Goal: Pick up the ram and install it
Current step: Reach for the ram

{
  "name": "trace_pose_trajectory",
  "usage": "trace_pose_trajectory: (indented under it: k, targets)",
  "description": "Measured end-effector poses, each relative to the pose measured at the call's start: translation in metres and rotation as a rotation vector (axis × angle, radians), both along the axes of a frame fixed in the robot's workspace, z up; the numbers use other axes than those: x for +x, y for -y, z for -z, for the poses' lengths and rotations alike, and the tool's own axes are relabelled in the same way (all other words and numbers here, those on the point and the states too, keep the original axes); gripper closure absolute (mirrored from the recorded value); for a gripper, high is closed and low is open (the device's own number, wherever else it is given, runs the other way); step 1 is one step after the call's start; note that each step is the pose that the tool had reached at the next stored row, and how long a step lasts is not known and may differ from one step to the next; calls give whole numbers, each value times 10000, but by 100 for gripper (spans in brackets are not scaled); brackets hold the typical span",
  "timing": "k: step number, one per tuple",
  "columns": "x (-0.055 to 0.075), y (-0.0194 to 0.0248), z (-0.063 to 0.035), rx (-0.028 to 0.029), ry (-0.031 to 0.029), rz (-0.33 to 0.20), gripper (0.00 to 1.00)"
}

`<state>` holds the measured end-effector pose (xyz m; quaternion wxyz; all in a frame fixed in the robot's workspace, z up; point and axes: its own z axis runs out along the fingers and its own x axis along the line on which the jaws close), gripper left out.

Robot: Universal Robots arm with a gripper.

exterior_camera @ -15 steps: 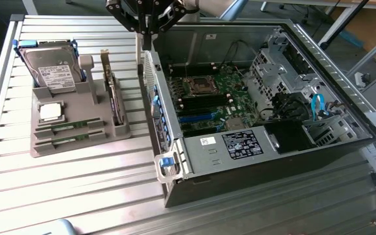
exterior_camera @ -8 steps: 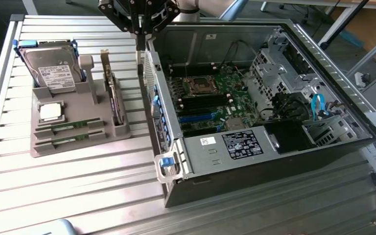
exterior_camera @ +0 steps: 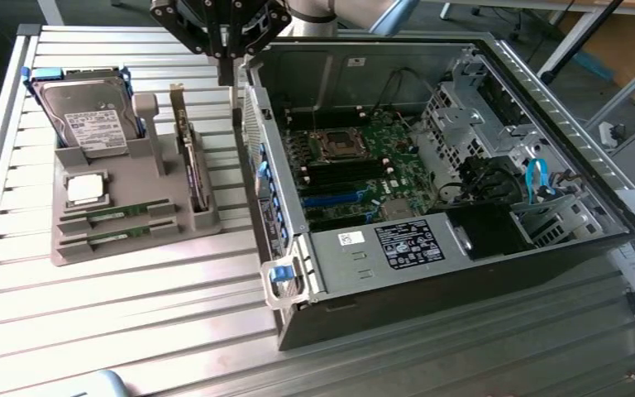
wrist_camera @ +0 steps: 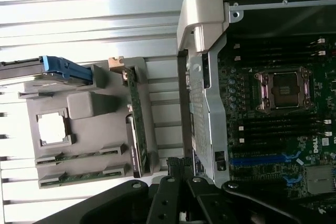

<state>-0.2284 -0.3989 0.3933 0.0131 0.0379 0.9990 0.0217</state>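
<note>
Open computer case (exterior_camera: 439,149) stands just beside the grey tray (exterior_camera: 130,248). The ram (exterior_camera: 116,217) lies seated in that tray, a twin stick (exterior_camera: 113,240) alongside. I could snag both. Gripper (exterior_camera: 226,76) hangs above the gap between tray and case, fingers pressed together, empty. Lowered like that, it would likely come down beside the tray.

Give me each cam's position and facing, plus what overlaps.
Exterior view: off the arm, raised, looking down obliquely at the slatted table, grey tray on its left, open computer case on its right; the tool hangs at the top edge.
Wrist view: on the wrist, looking down past the tool's black linkages at tray and case.
Shared: tray with two ram sticks, case wall, CPU socket.
</note>
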Motion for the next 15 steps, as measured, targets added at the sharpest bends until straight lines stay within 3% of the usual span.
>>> trace_pose_trajectory:
  k: [15]
  targets:
    - [-255,0,0,0,0,-1,89]
